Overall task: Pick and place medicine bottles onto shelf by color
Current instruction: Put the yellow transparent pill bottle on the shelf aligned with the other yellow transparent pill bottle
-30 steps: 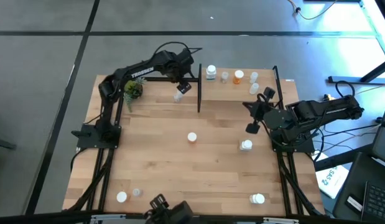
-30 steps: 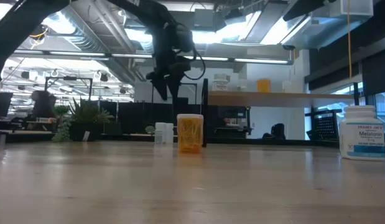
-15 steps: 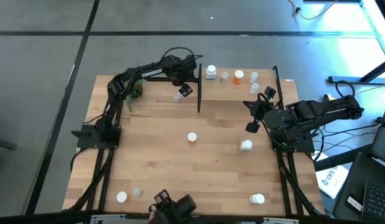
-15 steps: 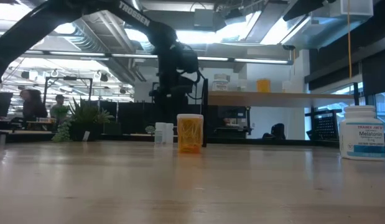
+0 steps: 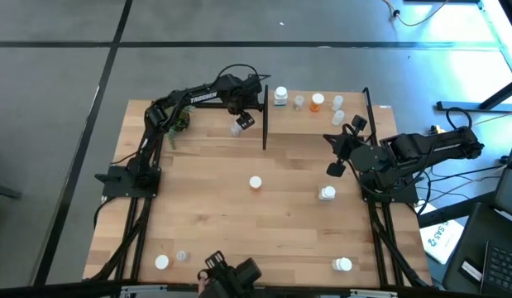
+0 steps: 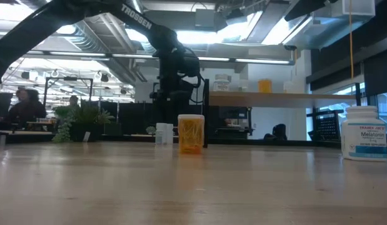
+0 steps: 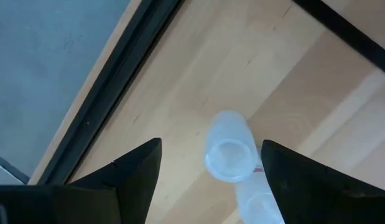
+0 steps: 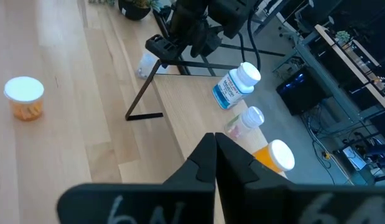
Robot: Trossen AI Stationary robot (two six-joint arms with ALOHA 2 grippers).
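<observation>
With its fingers spread apart, the left gripper (image 5: 244,116) hangs over a clear bottle (image 7: 228,146) standing on the tabletop (image 5: 206,207) beside the shelf (image 5: 322,112), where a slightly off-centre descent could tip it, while the right gripper (image 5: 342,153) waits closed.

Bright overhead light – soft shadows, sharp

In the left wrist view, a second clear bottle (image 7: 259,202) is cut off by the bottom edge. At lower left of the high view, a clear bottle (image 5: 182,257) is too small to read. In the low view's far left, people (image 6: 24,106) are blurred.
</observation>
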